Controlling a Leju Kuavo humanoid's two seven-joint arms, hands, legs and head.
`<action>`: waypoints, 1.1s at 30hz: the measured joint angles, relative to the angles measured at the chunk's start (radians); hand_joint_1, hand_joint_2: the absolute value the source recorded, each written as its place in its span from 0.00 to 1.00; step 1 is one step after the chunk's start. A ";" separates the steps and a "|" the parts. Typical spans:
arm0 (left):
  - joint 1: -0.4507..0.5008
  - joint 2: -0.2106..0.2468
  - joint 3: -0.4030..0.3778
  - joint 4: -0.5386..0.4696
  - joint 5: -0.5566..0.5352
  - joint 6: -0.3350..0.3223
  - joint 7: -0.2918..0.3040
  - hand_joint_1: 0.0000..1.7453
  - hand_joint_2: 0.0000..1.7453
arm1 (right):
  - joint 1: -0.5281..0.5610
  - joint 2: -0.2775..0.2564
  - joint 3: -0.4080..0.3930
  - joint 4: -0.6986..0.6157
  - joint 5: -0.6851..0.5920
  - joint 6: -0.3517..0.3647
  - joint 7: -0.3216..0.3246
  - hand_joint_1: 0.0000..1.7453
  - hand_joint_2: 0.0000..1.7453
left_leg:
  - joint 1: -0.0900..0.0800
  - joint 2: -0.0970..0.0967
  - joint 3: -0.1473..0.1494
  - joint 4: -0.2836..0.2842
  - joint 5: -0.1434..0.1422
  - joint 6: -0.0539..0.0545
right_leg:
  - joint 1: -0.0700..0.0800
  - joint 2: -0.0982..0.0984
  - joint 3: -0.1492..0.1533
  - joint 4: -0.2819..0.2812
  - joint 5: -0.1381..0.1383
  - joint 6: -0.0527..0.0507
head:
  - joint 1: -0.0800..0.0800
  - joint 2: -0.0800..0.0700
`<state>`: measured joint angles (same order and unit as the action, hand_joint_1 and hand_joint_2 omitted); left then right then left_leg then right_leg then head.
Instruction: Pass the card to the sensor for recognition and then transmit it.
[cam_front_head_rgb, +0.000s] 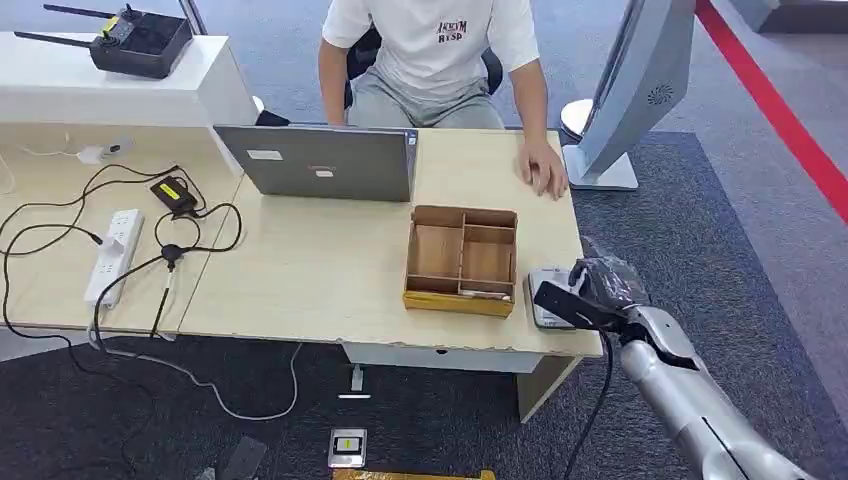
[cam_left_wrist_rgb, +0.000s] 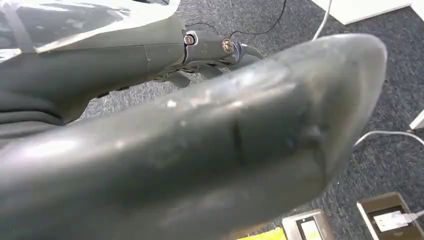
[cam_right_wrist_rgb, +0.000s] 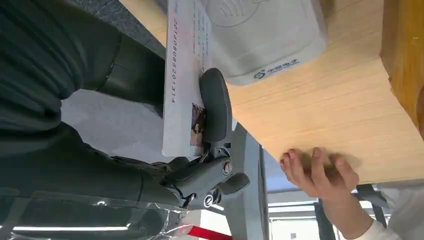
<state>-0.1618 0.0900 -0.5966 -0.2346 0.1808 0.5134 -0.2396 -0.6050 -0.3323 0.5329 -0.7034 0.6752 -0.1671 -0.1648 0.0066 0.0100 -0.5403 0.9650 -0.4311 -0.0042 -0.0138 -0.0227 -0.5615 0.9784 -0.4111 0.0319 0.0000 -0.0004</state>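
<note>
My right hand (cam_front_head_rgb: 603, 288) is at the desk's near right corner and holds a white ID card (cam_right_wrist_rgb: 184, 75), pinched under a dark finger (cam_right_wrist_rgb: 216, 105). The card juts edge-on towards the desk (cam_front_head_rgb: 558, 302). It lies beside and partly over the white-grey card sensor (cam_right_wrist_rgb: 265, 35), which sits on the desk top (cam_front_head_rgb: 543, 298) next to the wooden box. My left hand (cam_left_wrist_rgb: 200, 150) hangs over the carpet, its thick grey thumb across the view, with nothing seen in it.
A divided wooden box (cam_front_head_rgb: 462, 260) stands left of the sensor. A person (cam_front_head_rgb: 430, 50) sits behind the desk, one hand (cam_front_head_rgb: 545, 170) flat on the top, beside an open laptop (cam_front_head_rgb: 320, 160). A grey stand (cam_front_head_rgb: 630, 100) rises at the right; a power strip (cam_front_head_rgb: 112, 255) and cables lie at the left.
</note>
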 joint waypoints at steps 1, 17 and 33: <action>0.000 0.000 0.000 0.000 0.000 0.001 0.000 0.00 0.00 | 0.000 0.001 0.000 0.000 0.000 0.002 0.000 1.00 1.00 | 0.000 0.000 0.000 0.000 0.000 0.000 | 0.000 0.000 0.000 0.000 0.000 0.000 | 0.000 0.000; -0.001 -0.001 -0.001 -0.008 0.011 0.000 -0.005 0.00 0.00 | 0.001 0.032 0.024 -0.025 0.015 0.031 0.000 1.00 1.00 | 0.000 0.000 0.000 0.000 0.000 0.000 | 0.000 0.000 0.000 0.000 0.000 0.000 | 0.000 0.000; -0.001 -0.001 -0.015 -0.013 0.018 0.001 -0.005 0.00 0.00 | 0.011 0.033 0.034 -0.025 0.005 0.029 -0.002 1.00 1.00 | 0.000 0.000 0.001 0.000 0.000 0.000 | 0.000 0.000 0.000 0.000 0.000 0.000 | 0.000 0.000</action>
<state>-0.1624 0.0893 -0.6119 -0.2480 0.1987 0.5146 -0.2441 -0.5942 -0.2995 0.5665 -0.7286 0.6798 -0.1381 -0.1671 0.0066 0.0102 -0.5394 0.9650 -0.4310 -0.0043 -0.0138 -0.0226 -0.5613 0.9783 -0.4110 0.0318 0.0000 -0.0004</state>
